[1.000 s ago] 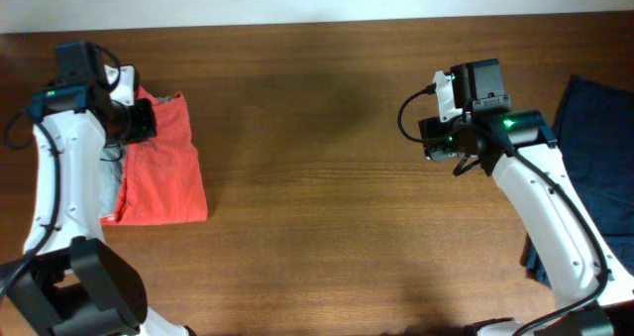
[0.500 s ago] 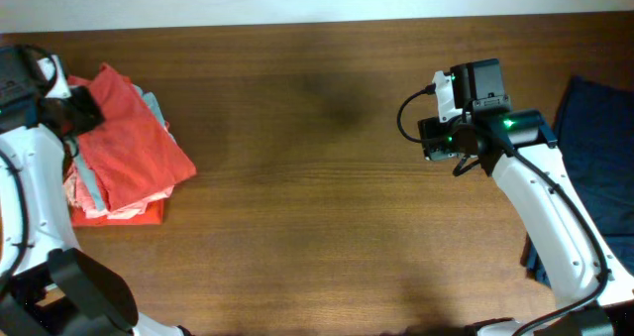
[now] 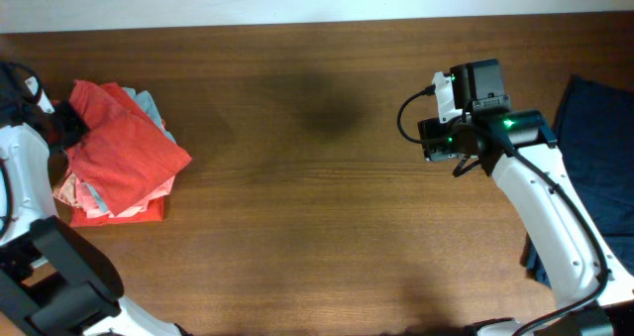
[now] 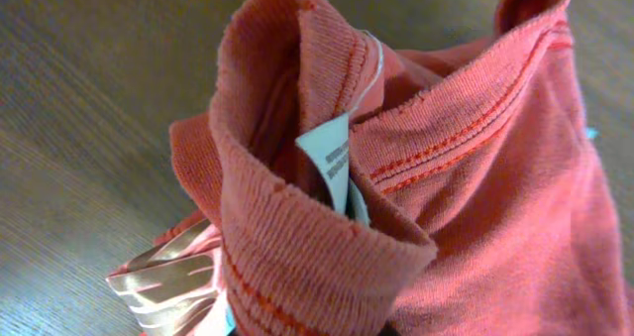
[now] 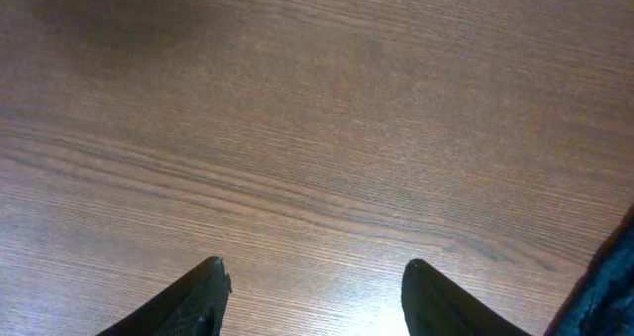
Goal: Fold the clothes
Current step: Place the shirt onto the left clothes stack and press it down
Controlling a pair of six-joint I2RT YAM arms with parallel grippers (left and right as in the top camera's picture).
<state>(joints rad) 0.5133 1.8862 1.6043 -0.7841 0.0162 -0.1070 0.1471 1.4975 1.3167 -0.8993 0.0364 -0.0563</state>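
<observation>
- My left gripper (image 3: 65, 124) is at the far left edge of the table (image 3: 317, 217), jaws pinched narrow on the bunched collar end of the top coral-red T-shirt (image 3: 129, 153)
- That T-shirt drapes over the pile at the table's left side. Its long axis runs on a diagonal from the gripper at upper left down to a blunt corner at lower right, which points toward the table's middle
- From the left wrist camera I see the ribbed collar (image 4: 287, 187) curled into a loop right up against the lens, with a white label (image 4: 327, 156) poking out of it; cloth hides the fingers themselves
- A pale grey-blue shirt (image 3: 152, 105) peeks out from under the far side of the pile, and a lighter pink layer (image 3: 77, 189) shows at its near left
- My right gripper (image 3: 433, 140) is over bare wood right of centre, its fingers (image 5: 203, 291) set moderately apart with nothing between them
- A dark navy garment (image 3: 594, 128) lies at the right edge, long axis running front to back along that edge, well apart from the pile and partly behind the right arm
</observation>
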